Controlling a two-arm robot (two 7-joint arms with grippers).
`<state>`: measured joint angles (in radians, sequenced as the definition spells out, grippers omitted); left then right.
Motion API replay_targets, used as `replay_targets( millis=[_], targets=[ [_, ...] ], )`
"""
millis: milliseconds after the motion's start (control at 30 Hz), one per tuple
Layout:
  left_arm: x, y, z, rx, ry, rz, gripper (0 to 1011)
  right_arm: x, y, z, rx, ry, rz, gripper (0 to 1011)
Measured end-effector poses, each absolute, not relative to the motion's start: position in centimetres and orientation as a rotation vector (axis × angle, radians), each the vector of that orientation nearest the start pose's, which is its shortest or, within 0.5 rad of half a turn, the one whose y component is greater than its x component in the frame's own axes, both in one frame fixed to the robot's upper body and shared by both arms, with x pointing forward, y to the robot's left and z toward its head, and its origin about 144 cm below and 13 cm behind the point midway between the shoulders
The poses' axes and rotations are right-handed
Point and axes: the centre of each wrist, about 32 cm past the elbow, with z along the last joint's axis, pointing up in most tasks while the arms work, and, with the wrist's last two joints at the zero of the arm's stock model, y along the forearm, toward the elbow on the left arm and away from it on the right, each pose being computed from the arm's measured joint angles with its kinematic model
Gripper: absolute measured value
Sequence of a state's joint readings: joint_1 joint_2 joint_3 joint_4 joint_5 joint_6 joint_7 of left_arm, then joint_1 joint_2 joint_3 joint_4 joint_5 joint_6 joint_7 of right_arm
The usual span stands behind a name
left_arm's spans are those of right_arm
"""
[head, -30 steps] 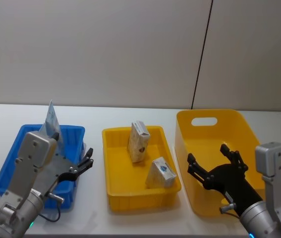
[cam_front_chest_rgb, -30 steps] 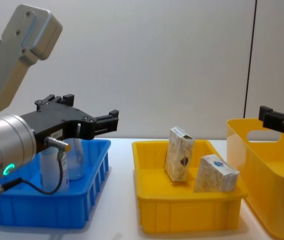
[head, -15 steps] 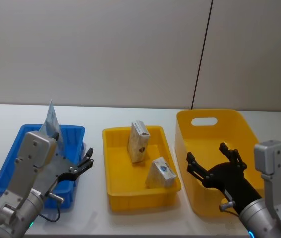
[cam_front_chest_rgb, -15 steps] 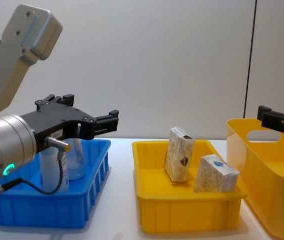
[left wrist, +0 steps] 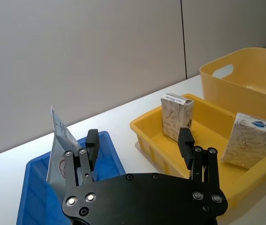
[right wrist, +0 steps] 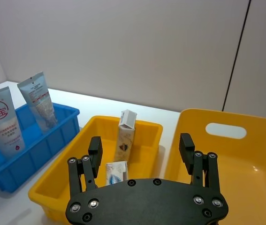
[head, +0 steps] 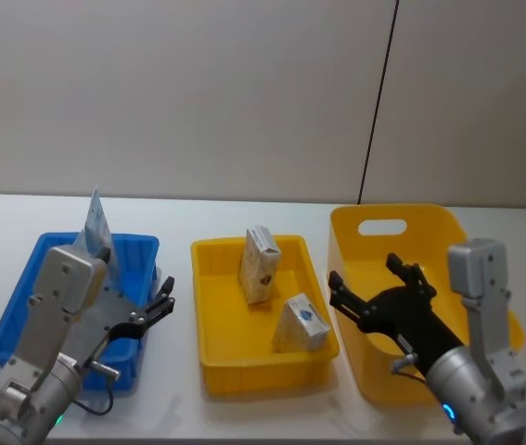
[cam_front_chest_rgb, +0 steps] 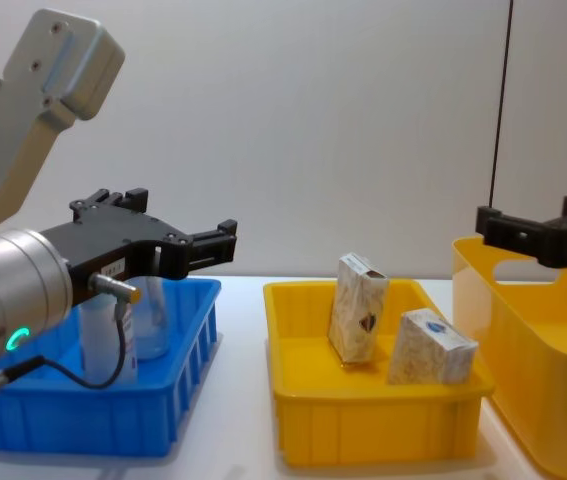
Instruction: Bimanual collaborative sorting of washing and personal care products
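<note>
On the white bench (head: pixel 179 408), two beige cartons sit in the shallow yellow tray (head: pixel 263 375). The rear carton (head: pixel 260 266) stands on end with its long axis near vertical. The front carton (head: pixel 300 324) is tipped onto an edge, its blue-emblem face turned upward.

The squeeze tubes (right wrist: pixel 1 123) stand in the blue bin (head: pixel 17 292), caps down and crimped ends up, leaning back. The head view catches one crimped tip above the left arm. The right wrist view takes in two tubes with red print.

The left tool (head: pixel 166 292) hangs above the blue bin's right side, spread wide and empty. The right tool (head: pixel 365 273) is also wide and empty, above the left rim of the deep yellow bin (head: pixel 429 215).
</note>
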<state>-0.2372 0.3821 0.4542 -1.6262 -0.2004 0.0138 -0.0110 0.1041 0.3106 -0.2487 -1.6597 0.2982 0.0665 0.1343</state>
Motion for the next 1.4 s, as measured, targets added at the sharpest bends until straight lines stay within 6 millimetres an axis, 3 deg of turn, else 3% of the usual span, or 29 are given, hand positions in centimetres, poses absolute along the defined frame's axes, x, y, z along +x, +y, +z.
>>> replay_targets(
  millis=[833,1400],
  targets=[
    [49.2,19.8,120.4,0.061,-0.268,1.124,1001,51.2,-18.6,121.8,-0.082,0.156,-1.184,1004],
    [49.2,19.8,120.4,0.061,-0.268,1.124,1001,53.0,-17.0,123.6,-0.231,0.311,-1.213,1004]
  ],
)
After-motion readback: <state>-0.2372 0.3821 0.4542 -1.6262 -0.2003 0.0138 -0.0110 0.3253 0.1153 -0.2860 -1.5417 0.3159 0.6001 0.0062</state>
